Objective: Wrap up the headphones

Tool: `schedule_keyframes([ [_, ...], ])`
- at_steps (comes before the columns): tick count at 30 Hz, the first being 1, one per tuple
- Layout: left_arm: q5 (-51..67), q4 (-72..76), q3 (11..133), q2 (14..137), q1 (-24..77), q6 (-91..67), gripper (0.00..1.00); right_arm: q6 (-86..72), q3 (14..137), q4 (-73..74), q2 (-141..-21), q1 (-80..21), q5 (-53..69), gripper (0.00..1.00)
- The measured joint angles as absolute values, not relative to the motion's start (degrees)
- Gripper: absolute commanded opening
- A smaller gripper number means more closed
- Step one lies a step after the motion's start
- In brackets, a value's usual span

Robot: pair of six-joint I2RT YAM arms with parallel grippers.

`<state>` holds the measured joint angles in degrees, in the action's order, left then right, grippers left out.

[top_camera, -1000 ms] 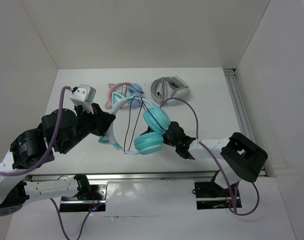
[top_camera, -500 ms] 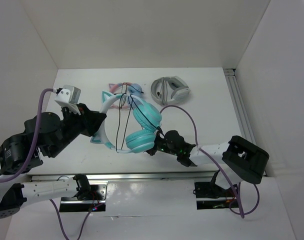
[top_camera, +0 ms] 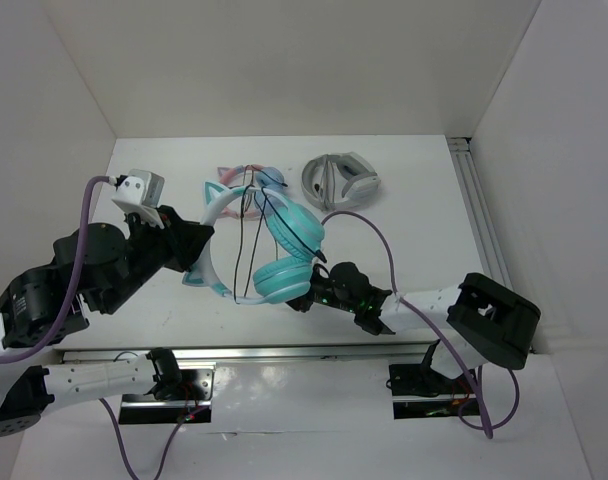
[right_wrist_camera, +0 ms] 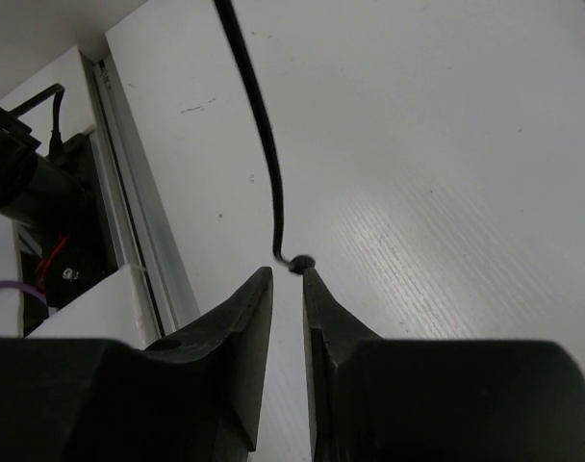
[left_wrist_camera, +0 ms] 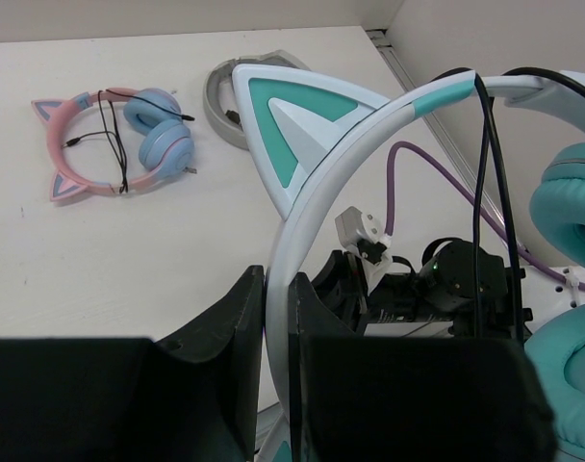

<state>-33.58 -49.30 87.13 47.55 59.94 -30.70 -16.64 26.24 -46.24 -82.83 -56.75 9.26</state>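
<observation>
Teal headphones (top_camera: 281, 282) hang in the top view over the left-middle of the table (top_camera: 424, 230), apparently lifted off it. The left gripper (top_camera: 191, 248) is closed on the pale headband (top_camera: 214, 215), and the ear cups (top_camera: 296, 232) point toward the right gripper (top_camera: 306, 292), which lies low just beside the lower cup. The thin black cable (top_camera: 238, 262) already crosses the band in a few loose strands. Behind lie the pink-and-blue headphones (top_camera: 246, 180) and the grey-and-white headphones (top_camera: 340, 178), apart from the work. In the left wrist view the fingers (left_wrist_camera: 225, 332) press tight on the band's flat sides just below one cat ear (left_wrist_camera: 292, 115), and the cable runs over the band further along. In the right wrist view the jaws stand parted by a narrow slit with bare table showing through. The cable's end sits right at the fingertips (right_wrist_camera: 312, 289), outside the slit, so it does not look clamped. As a judgement, the set is light and its plastic band stiff but springy, so the band is the sound place to hold. The padded cups would squash and roll. The cable is limp, thin and slippery, apt to slide off and uncoil, and is best pinched gently near its end and kept taut.
</observation>
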Motion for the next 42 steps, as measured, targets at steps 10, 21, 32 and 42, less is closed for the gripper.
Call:
schedule_keyframes([
  [10, -33.6, -49.3, 87.1, 47.5, 59.9, -30.7, 0.0, -16.4, 26.5, -46.2, -82.8, -57.2, 9.2, 0.43],
  [21, -33.6, -49.3, 87.1, 47.9, 59.9, -30.7, 0.0, -13.1, 32.3, -43.2, -85.5, -60.0, -2.1, 0.63],
  [32, -33.2, -49.3, 87.1, 48.5, 59.9, -30.7, 0.0, -12.9, 34.2, -43.0, -90.2, -60.0, -3.4, 0.39],
  [42, -33.2, -49.3, 87.1, 48.5, 59.9, -30.7, 0.0, -13.5, 33.7, -43.9, -90.6, -59.9, -1.2, 0.09],
])
